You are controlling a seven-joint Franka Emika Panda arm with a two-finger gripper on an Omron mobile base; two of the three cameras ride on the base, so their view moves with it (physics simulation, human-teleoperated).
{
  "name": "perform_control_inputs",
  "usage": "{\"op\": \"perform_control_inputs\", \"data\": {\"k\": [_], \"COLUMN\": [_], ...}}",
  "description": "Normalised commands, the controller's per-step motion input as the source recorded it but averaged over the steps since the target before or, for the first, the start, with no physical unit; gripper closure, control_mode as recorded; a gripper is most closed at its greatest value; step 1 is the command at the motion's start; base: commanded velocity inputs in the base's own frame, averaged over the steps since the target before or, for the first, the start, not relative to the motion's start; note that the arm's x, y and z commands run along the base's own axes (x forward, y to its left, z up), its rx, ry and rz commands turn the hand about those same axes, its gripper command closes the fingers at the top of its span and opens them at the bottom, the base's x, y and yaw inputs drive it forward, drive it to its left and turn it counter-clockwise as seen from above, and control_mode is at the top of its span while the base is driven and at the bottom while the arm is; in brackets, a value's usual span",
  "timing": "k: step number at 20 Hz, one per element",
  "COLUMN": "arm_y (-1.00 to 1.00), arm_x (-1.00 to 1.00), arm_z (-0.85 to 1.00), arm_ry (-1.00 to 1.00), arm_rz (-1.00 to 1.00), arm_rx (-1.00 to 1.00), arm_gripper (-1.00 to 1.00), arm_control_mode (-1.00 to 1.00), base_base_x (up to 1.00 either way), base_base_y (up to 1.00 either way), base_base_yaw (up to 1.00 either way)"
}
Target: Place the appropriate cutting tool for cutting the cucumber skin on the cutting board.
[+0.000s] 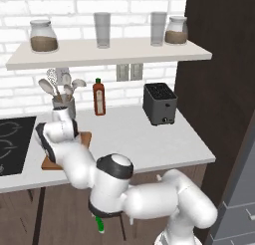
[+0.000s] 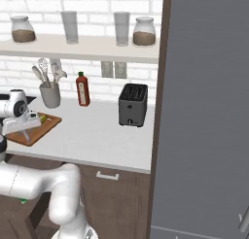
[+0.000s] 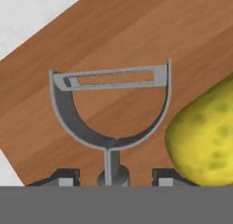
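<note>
The grey metal peeler (image 3: pixel 109 104) lies over the brown wooden cutting board (image 3: pixel 150 32), forked head away from the hand and thin handle running back between my fingertips. My gripper (image 3: pixel 113 178) is open, with both fingertips (image 3: pixel 63 177) standing clear of the handle. The yellow-green cucumber (image 3: pixel 205 136) rests on the board just right of the peeler's head. In the right base view the gripper (image 2: pixel 25 128) hangs low over the board (image 2: pixel 41 130), with the cucumber (image 2: pixel 43 118) beside it. In the left base view my arm covers most of the board (image 1: pixel 85 138).
A utensil holder (image 2: pixel 49 94) and a sauce bottle (image 2: pixel 82 89) stand behind the board, and a dark toaster (image 2: pixel 133 105) sits further right. A cooktop (image 1: pixel 12 139) lies left of the board. A green object (image 1: pixel 100 224) shows below the counter edge. A shelf (image 1: pixel 109 52) carries jars and glasses.
</note>
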Motion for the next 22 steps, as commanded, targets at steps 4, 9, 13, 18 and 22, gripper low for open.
{"op": "perform_control_inputs", "data": {"k": [4,9,13,18,22], "arm_y": [-0.21,-0.54,-0.46,-0.50,-0.69], "arm_x": [-0.63,-0.84,-0.67,-0.57,-0.30], "arm_z": [0.26,0.69,0.66,0.53,0.24], "arm_ry": [0.01,0.00,0.00,-0.01,0.00], "arm_rz": [0.00,0.00,0.00,0.00,-0.04], "arm_rx": [0.00,0.00,0.00,0.00,0.00], "arm_gripper": [-1.00,-1.00,-1.00,-1.00,-1.00], "arm_control_mode": [-1.00,-1.00,-1.00,-1.00,-1.00], "base_base_x": [0.00,0.00,0.00,0.00,0.00], "base_base_y": [0.00,0.00,0.00,0.00,0.00], "base_base_yaw": [0.00,0.00,0.00,0.00,0.00]}}
